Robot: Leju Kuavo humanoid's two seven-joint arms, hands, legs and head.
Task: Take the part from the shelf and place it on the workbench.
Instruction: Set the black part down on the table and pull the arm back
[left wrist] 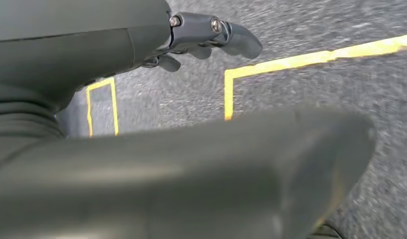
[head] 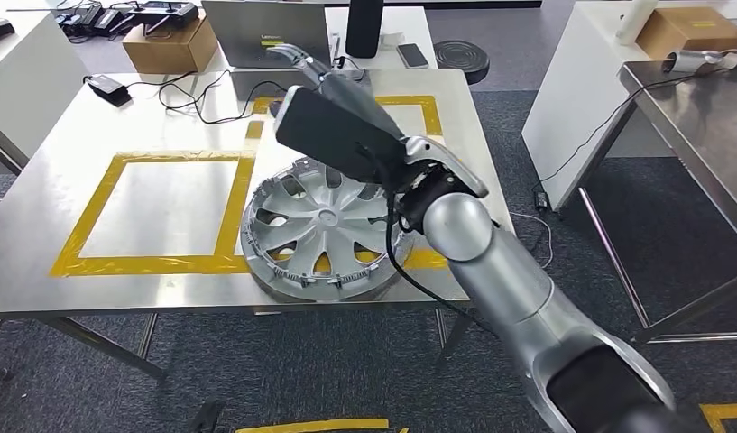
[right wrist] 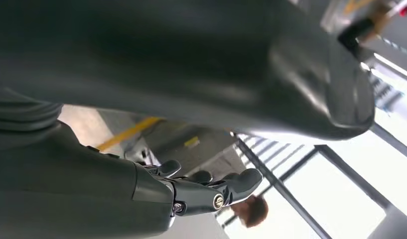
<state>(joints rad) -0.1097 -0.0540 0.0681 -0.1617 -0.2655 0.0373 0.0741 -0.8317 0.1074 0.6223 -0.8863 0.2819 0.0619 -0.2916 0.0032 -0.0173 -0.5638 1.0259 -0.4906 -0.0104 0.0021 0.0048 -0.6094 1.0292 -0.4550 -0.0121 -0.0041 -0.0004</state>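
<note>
wheel cover [head: 324, 230] on workbench [head: 166, 117], right of taped square [head: 157, 212].

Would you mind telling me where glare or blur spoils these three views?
Head view: sharp, soft sheen on the workbench. Left wrist view: floor blurred, the thick thumb out of focus. Right wrist view: bright background washed out, the right hand dark against it.
</note>
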